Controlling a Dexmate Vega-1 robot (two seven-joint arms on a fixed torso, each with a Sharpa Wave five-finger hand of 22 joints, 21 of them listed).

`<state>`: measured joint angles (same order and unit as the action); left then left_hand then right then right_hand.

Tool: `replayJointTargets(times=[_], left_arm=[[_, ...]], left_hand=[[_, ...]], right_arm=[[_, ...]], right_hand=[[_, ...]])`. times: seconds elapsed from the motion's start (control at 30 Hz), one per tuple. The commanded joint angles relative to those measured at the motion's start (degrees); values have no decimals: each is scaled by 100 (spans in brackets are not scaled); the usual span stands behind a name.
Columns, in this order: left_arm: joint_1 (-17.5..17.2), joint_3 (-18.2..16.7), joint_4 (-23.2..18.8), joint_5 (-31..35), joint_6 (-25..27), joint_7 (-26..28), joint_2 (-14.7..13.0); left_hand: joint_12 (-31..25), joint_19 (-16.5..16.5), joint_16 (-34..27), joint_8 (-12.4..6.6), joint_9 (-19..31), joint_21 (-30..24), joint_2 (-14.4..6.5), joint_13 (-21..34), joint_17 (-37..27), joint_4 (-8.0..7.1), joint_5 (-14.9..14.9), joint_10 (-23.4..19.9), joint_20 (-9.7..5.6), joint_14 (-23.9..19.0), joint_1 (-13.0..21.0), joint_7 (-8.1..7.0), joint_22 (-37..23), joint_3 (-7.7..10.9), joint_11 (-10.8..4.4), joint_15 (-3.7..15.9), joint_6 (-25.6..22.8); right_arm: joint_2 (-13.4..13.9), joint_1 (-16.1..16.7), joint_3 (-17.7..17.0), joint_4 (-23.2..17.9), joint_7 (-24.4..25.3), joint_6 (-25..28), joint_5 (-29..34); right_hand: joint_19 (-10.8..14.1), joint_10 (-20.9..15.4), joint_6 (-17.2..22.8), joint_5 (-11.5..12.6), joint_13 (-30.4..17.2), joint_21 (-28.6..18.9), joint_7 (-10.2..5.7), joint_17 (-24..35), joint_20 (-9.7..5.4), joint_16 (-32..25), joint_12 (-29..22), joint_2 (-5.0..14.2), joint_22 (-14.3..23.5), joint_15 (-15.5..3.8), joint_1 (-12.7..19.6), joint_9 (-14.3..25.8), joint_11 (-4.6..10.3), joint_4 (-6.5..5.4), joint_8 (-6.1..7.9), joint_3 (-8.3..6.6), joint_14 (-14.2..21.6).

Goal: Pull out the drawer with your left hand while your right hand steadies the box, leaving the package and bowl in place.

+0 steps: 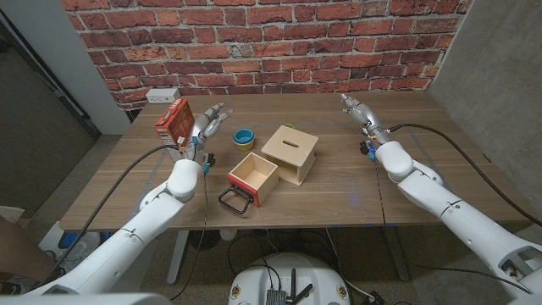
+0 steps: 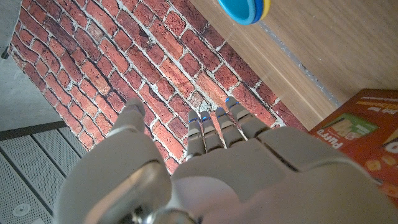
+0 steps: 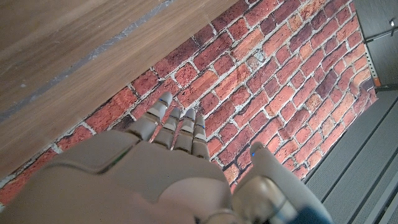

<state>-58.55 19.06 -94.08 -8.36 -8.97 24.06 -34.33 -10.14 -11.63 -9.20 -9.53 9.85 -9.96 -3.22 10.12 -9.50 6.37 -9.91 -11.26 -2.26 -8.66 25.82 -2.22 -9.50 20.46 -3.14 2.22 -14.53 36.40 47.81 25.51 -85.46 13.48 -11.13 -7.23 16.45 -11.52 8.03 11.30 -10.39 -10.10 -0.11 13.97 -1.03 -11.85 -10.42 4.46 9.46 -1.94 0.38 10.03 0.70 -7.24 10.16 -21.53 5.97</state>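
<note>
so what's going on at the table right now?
The drawer is already pulled out of the wooden box, its black handle toward the table's near edge. Neither hand touches anything: the left hand is up beside the red snack package, the right hand is off to the box's right with fingers apart. The blue and yellow bowl sits between package and box. Looks like the pull is done.

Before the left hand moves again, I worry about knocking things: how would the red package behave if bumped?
The red package stands upright, tall on a narrow base, so it would probably tip rather than slide. It looks like printed cardboard, likely light. The left hand is right beside it.
</note>
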Motion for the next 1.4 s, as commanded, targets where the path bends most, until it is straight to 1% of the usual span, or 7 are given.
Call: replayJointTargets(times=[0.03, 0.37, 0.63, 0.77, 0.87, 1.07, 1.4], left_arm=[[-21, 69, 58, -356, -31, -16, 75], [-226, 5, -54, -623, 52, -5, 30], [-339, -47, 99, -963, -111, -63, 139], [-342, -58, 165, -1103, -187, -153, 156], [-329, -56, 226, -1127, -271, -161, 176], [-263, -77, 451, -1379, -566, -389, 268], [-178, -41, 701, -1568, -848, -640, 337]], left_hand=[[34, 223, -23, 1, 9, 14, -19, -7, -3, -18, -15, 277, -721, 205, -170, -89, -11, -26, -26, 190, 268], [19, 627, -25, -8, 7, 14, -120, -16, -10, -68, -32, 718, -753, 606, -532, -14, -8, -80, 82, 92, 694], [11, 798, -47, -12, 4, 1, -241, -20, -23, -221, -51, 923, -713, 761, -905, 6, -9, -143, 165, 15, 907], [7, 910, -46, -17, 1, 11, -264, -23, -17, -237, -61, 998, -713, 830, -996, 15, -7, -153, 157, -13, 971], [5, 952, -49, -16, 0, 15, -278, -23, -15, -244, -65, 1015, -722, 839, -1024, 25, -7, -153, 166, -13, 999], [8, 1087, -48, -19, -2, 22, -316, -26, -10, -257, -76, 1096, -722, 896, -1109, 37, -6, -151, 176, -17, 1077], [25, 1308, -20, -11, -6, 9, -349, -27, -5, -272, -92, 1353, -783, 1171, -1297, 152, -6, -160, 202, -70, 1251]], right_arm=[[-300, 123, -96, 309, -2, -330, -660], [-357, 197, -104, 304, -155, -413, -983], [-507, 316, -190, 347, -305, -583, -1433], [-566, 376, -231, 314, -296, -565, -1604], [-585, 385, -239, 322, -327, -590, -1670], [-693, 402, -274, 428, -513, -702, -1965], [-905, 389, -357, 681, -925, -817, -2583]], right_hand=[[-53, 33, -86, 49, -13, -4, -80, 7, -9, -18, 4, 32, 9, 8, -43, 2, 65, -38, -8, 58, 7], [-187, 123, -336, 72, -6, 3, -59, -3, -52, 1, 15, -3, 8, 36, -59, -3, 63, -86, -48, 128, -62], [-251, 210, -567, 93, 1, -6, -89, -13, -75, 25, 21, -45, 8, 66, -68, -5, 47, -119, -63, 203, -156], [-574, 309, -783, 125, 10, 50, -156, -33, -80, 58, 23, -54, 8, 92, -68, -8, 57, -152, -46, 274, -297], [-817, 460, -973, 152, 17, 52, -192, -59, -56, 74, 47, -42, 10, 264, -61, -12, 103, -168, -52, 320, -396], [-981, 739, -1213, 180, 23, 26, -178, -90, -30, 95, 79, -23, 11, 384, -57, -15, 83, -179, -64, 370, -539], [-1286, 1197, -1640, 233, 32, 3, 22, -120, -34, 124, 78, 24, 14, 410, -82, -18, -25, -222, -63, 493, -924]])
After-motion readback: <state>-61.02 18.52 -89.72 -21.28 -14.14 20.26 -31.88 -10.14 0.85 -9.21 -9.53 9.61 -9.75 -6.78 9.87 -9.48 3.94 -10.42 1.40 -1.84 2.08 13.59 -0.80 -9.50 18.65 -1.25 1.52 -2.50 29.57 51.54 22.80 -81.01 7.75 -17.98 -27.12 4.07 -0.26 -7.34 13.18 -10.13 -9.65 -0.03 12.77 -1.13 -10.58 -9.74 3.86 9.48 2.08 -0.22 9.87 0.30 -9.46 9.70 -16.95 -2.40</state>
